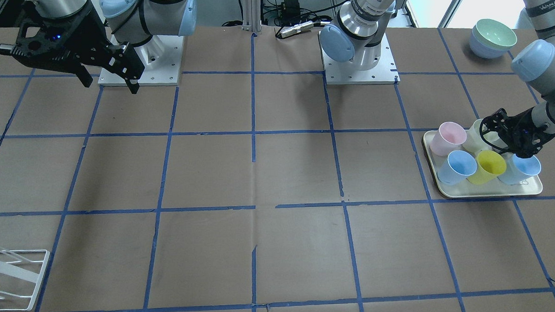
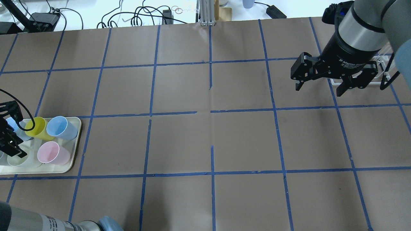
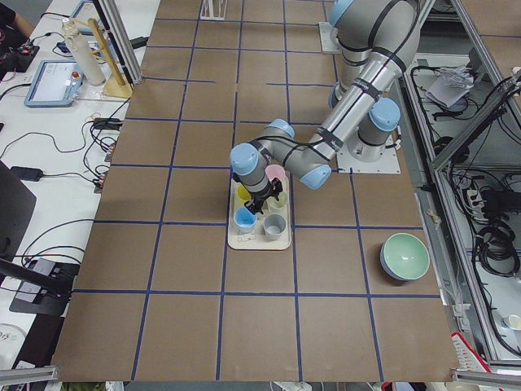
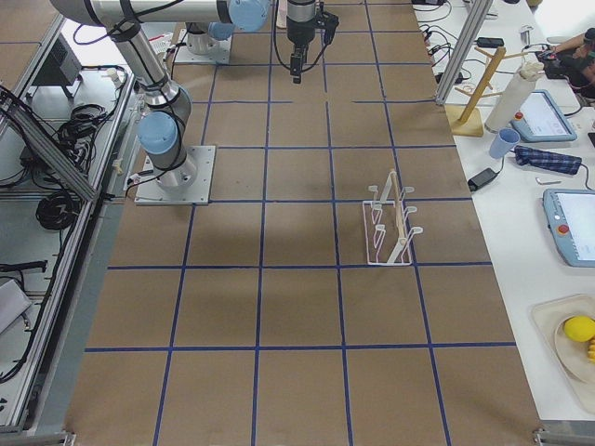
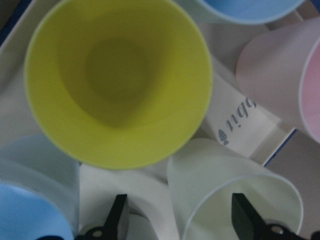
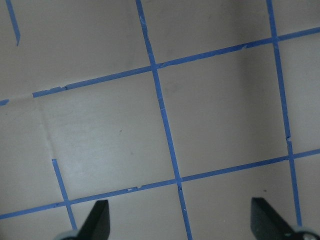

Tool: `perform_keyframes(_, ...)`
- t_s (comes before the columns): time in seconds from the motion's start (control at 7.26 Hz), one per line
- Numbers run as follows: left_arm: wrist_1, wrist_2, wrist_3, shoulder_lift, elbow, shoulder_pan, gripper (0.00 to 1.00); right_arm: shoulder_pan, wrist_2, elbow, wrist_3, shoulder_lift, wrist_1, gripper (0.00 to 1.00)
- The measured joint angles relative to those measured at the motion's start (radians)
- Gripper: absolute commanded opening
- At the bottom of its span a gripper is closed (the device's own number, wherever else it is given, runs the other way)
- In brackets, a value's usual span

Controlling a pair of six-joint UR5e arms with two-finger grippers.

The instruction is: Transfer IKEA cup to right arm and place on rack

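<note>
Step in hand: the pick-up, ahead of the hand-over. The left gripper point(image 5: 181, 212) is low over the tray point(image 1: 491, 194) at the left end of the table, jaws released and not yet closed. In the left wrist view one fingertip stands over the mouth of the IKEA cup point(image 5: 235, 195) and the other just outside its wall, so a pinch on the rim appears intended. The IKEA cup stands upright in the tray's robot-side row, just beside the pink cup point(image 1: 447, 138) and close to the yellow cup point(image 1: 490, 164). The right gripper point(image 2: 319, 90) hangs above bare table some way from the rack point(image 4: 390, 223), jaws released and holding nothing. In the inspector's judgement, the next move calls for closing on the cup wall alone, lifting straight up to clear the crowded neighbours, then carrying it toward mid-table, where the right arm point(image 2: 359, 29) can take it. The tight packing is the likely hazard. Count: one tray; one rack; two grippers. Cups in the front view: two blue cups point(image 1: 460, 166), one yellow, one pink and one cream-white. The left side view shows a further greyish cup point(image 3: 273, 228) at the tray's near end, which would make six. The bowls point(image 1: 492, 37) appear to be two, nested, well apart from the tray.
</note>
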Motion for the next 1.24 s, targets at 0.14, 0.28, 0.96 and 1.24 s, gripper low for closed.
perform_keyframes(0.14,0.0,0.0,0.0,-0.002,0.0,0.0,0.62,0.0,-0.002,0.0,0.0,0.001,0.001,1.0)
perform_keyframes(0.28,0.0,0.0,0.001,-0.003,0.0,0.0,0.48,0.0,0.0,0.0,0.0,0.001,0.004,1.0)
perform_keyframes(0.96,-0.001,0.002,-0.004,-0.001,0.0,0.0,0.03,0.0,-0.001,0.002,0.0,0.005,0.026,1.0)
perform_keyframes(1.24,-0.001,0.016,-0.004,0.001,0.003,-0.001,0.0,0.0,0.002,0.003,0.004,0.007,0.025,1.0)
